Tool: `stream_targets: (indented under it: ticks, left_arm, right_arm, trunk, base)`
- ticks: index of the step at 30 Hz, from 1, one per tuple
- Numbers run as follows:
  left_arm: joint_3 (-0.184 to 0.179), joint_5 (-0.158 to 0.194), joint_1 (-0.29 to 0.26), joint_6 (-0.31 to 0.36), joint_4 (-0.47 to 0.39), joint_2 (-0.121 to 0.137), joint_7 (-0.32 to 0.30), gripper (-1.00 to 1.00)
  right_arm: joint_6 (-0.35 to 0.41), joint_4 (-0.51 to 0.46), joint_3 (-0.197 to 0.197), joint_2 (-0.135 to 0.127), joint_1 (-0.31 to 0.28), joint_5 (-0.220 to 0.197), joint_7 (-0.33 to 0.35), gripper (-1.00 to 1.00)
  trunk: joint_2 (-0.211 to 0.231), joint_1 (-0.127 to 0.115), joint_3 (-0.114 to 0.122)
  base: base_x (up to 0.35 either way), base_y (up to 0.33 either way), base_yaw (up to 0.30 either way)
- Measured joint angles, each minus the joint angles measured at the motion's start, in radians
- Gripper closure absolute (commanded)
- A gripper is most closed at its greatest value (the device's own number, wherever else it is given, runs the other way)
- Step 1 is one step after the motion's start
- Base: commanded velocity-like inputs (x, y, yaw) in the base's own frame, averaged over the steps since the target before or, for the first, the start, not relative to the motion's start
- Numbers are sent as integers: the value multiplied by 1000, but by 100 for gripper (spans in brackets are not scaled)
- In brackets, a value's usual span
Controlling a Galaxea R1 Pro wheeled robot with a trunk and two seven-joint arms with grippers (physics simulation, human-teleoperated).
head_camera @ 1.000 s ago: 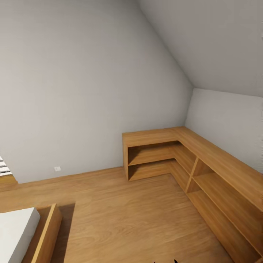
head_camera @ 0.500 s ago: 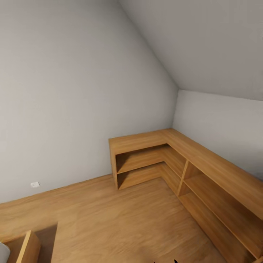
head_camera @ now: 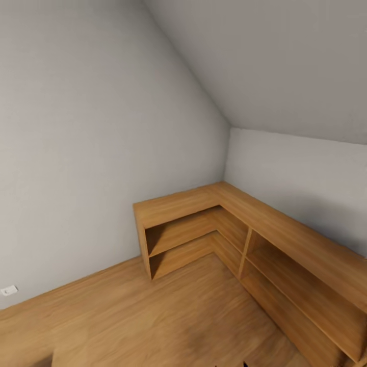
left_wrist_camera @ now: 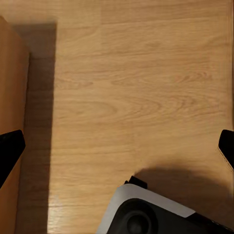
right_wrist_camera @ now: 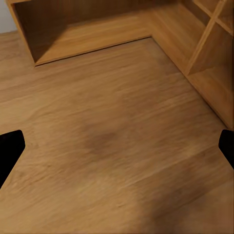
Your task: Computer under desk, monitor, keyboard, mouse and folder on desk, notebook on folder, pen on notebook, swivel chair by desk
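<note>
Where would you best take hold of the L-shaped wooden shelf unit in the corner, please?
Likely the free end panel of the L-shaped wooden shelf unit, coming from the open floor: both backs sit along the walls, and that upright board offers an exposed edge.

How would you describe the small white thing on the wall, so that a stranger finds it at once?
Start at the L-shaped wooden shelf unit in the room's corner, then follow the grey wall leftward, down to where it meets the wooden floor. The wall socket sits just above the floor: a small white plate, the only mark on that bare wall.
</note>
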Motion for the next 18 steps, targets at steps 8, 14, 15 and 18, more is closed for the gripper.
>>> stream_targets:
  ticks: [8, 14, 15, 18]
  left_arm:
    - [1, 0, 0, -1, 0, 0, 0, -100]
    - [1, 0, 0, -1, 0, 0, 0, -100]
    - [1, 0, 0, -1, 0, 0, 0, -100]
    - [1, 0, 0, -1, 0, 0, 0, -100]
  right_arm:
    - [2, 0, 0, 0, 0, 0, 1, -100]
    - [2, 0, 0, 0, 0, 0, 0, -100]
    - [2, 0, 0, 0, 0, 0, 0, -100]
    - [3, 0, -1, -1, 0, -1, 0, -100]
  trunk:
    - [0, 0, 6]
    - [0, 0, 10]
    - [0, 0, 11]
    - [0, 0, 13]
  base:
    - [69, 62, -271]
    - [10, 227, -271]
    - [20, 282, -272]
    - [67, 297, -272]
